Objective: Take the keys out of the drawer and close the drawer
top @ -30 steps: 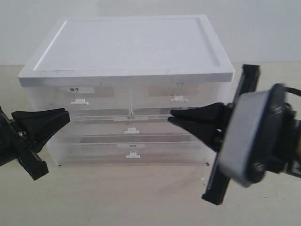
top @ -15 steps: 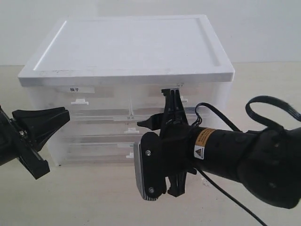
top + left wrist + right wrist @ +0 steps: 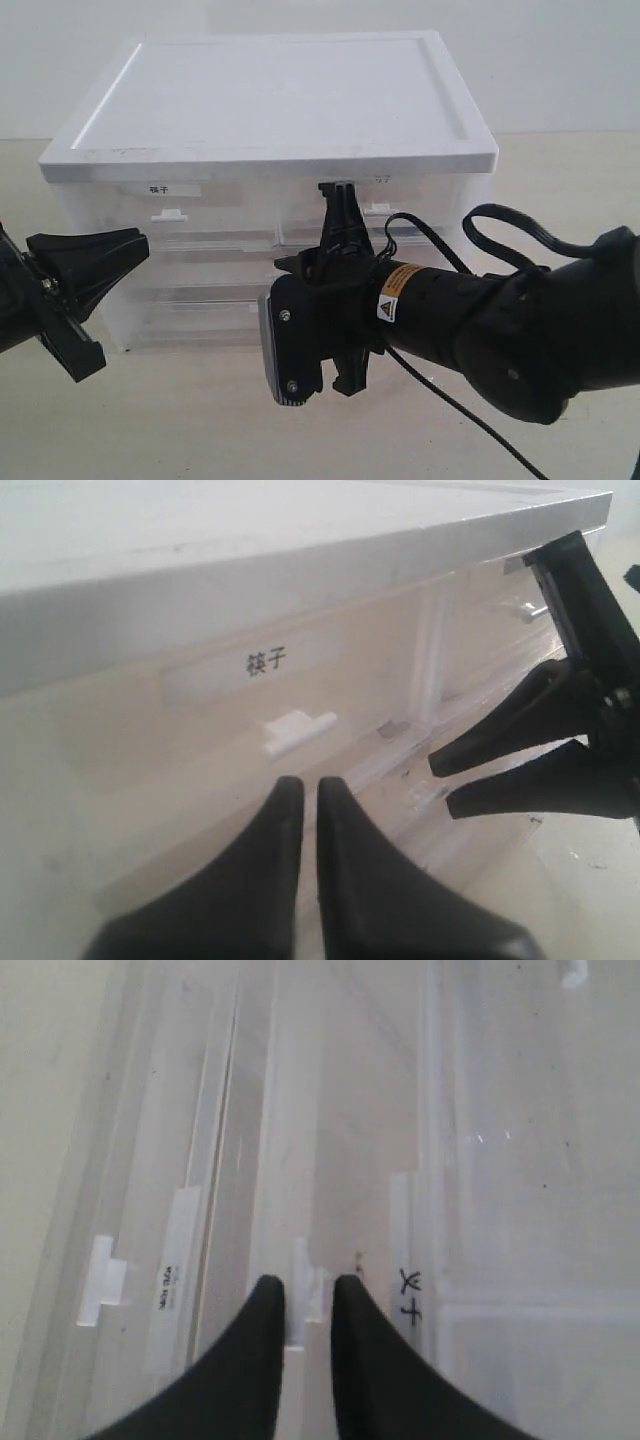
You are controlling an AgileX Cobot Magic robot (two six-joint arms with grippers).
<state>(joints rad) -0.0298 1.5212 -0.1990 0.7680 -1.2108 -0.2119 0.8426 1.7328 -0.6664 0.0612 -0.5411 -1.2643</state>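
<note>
The keys are hidden; no frame shows them. The white cabinet point(image 3: 280, 100) has translucent drawers, and all of them look shut. My right gripper point(image 3: 283, 264) is rolled on its side at the front of the middle drawer. In the right wrist view the right gripper point(image 3: 305, 1288) is open by a narrow gap, and the drawer's small white handle point(image 3: 303, 1310) lies between its tips. My left gripper point(image 3: 143, 243) hangs off the cabinet's left front. It point(image 3: 302, 785) is shut with nothing in it and points at the upper left drawer.
The upper left drawer carries a label point(image 3: 265, 662) and a white handle point(image 3: 298, 730). The bottom drawer's handle point(image 3: 100, 1280) sits below the middle one. The right arm's cable point(image 3: 500, 225) loops in front of the cabinet's right side. The bare tabletop point(image 3: 150, 430) lies in front.
My right arm swung in from the right to the cabinet's centre, rolling onto its side, and its tips reached the middle drawer's handle. The left arm has not moved.
</note>
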